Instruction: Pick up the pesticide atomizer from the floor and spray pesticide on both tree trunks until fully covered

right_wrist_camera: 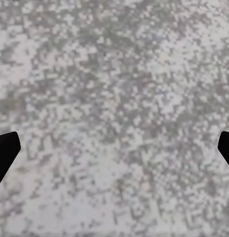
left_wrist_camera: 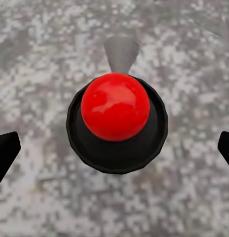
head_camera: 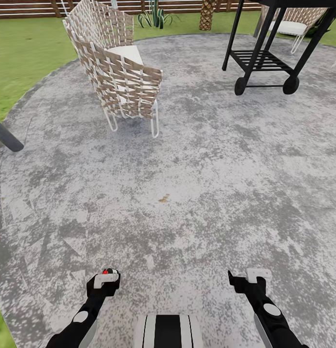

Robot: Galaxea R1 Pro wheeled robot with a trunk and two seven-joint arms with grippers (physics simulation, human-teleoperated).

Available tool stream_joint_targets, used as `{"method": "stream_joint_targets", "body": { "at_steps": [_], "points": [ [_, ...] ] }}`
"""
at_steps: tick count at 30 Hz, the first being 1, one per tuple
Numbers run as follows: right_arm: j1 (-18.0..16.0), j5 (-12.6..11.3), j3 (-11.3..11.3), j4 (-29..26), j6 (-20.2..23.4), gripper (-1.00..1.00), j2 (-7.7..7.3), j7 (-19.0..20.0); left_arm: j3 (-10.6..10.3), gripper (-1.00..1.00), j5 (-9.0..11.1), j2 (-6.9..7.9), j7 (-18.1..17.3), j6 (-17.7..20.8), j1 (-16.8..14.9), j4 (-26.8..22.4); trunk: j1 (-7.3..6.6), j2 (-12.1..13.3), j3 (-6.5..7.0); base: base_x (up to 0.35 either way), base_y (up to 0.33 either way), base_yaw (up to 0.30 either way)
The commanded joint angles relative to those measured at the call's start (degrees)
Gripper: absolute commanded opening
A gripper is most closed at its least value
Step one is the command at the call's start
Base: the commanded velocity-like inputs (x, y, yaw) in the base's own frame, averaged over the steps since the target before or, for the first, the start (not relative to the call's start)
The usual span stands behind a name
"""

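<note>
Gleaming red-capped black pesticide atomizer [left_wrist_camera: 117, 123]

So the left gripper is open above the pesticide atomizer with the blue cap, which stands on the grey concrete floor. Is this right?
Not quite: the cap is red, not blue, as the left wrist view shows. The left gripper is open above the pesticide atomizer, with a finger apart on each side, and the bottle stands on the grey concrete floor.
</note>
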Motion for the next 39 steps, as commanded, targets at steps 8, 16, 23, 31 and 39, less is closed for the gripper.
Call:
{"method": "stream_joint_targets", "body": {
  "at_steps": [8,16,23,31,39],
  "points": [
    [0.0,0.0,0.0,0.0,0.0,1.0,0.0,0.1,0.0,1.0,0.0,-0.01,0.0,0.0,0.0,0.0,0.0,0.0,0.35,0.0,0.0,-0.03],
    [0.0,0.0,0.0,0.0,0.0,1.0,0.0,0.1,0.0,1.0,0.0,-0.01,0.0,0.0,0.0,0.0,0.0,0.0,0.42,0.0,0.0,-0.008],
    [0.0,0.0,0.0,0.0,0.0,1.0,0.0,0.1,0.0,1.0,0.1,0.01,0.0,0.0,0.0,0.0,0.0,0.0,0.42,0.0,0.0,0.0],
    [0.0,0.0,0.0,0.0,0.0,1.0,0.0,0.1,0.0,1.0,0.2,0.07,0.0,0.0,0.0,0.0,0.0,0.0,0.73,0.0,0.0,0.0],
    [0.0,0.0,0.0,0.0,0.0,1.0,0.0,0.1,0.0,1.0,0.2,0.07,0.0,0.0,0.0,0.0,0.0,0.0,0.79,0.0,0.0,0.0]
  ]
}}
